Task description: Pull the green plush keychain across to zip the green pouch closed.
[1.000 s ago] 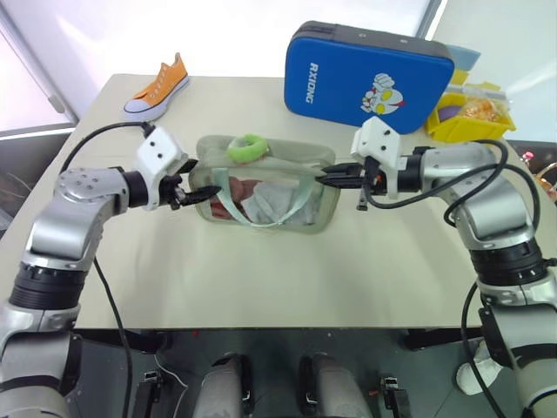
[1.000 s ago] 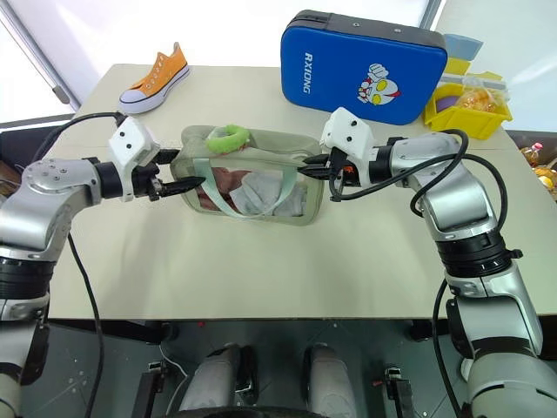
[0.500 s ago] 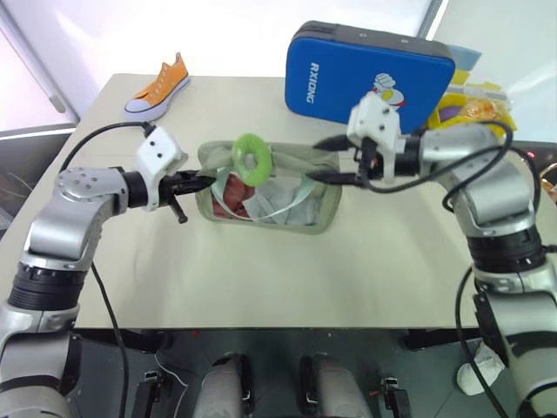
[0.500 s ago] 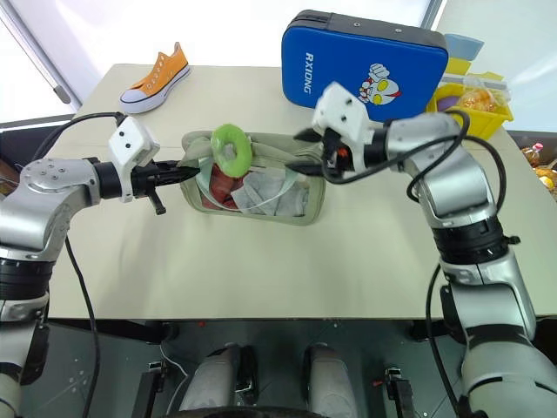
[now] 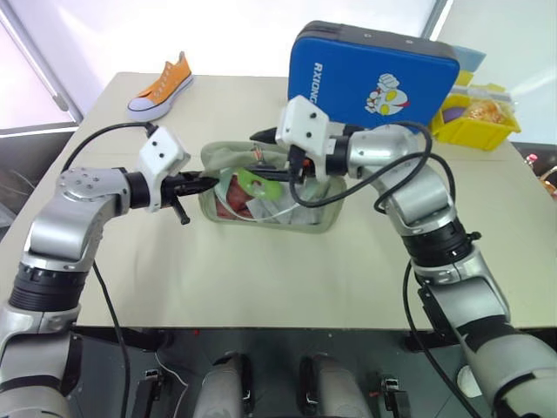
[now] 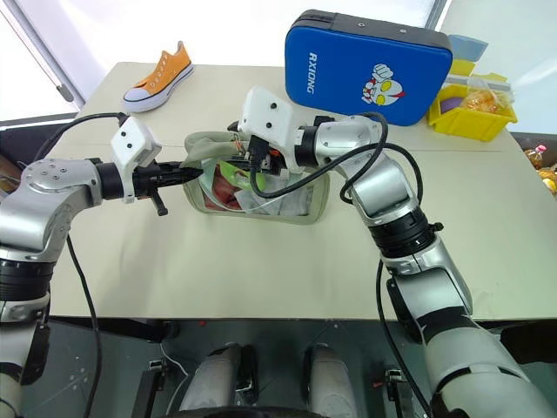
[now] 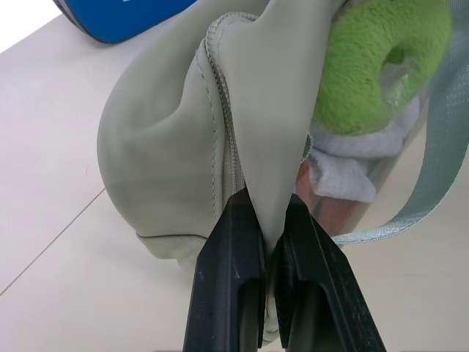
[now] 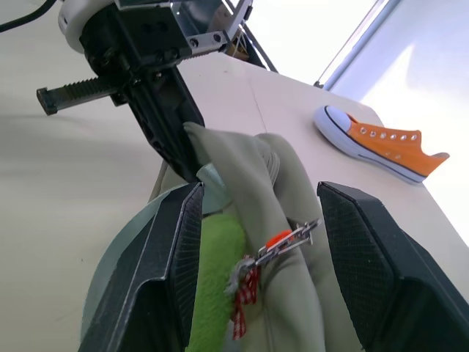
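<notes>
Pinching the green pouch (image 5: 283,209), left pincer (image 7: 270,242) reaches level; right pincer (image 8: 256,242) seemingly straddles the green plush keychain (image 8: 214,279), unclenched.

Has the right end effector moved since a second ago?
Yes. The right end effector has swung from the green pouch's right end toward the left end effector, over the green plush keychain.

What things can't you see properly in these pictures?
- Green plush keychain: in the eye views the right gripper covers most of it.
- Zipper on the green pouch: the right gripper hides how far it is zipped.
- Yellow bin: its contents are too small, partly behind the blue case.
- Pouch's contents: red and white shapes, unclear.
</notes>
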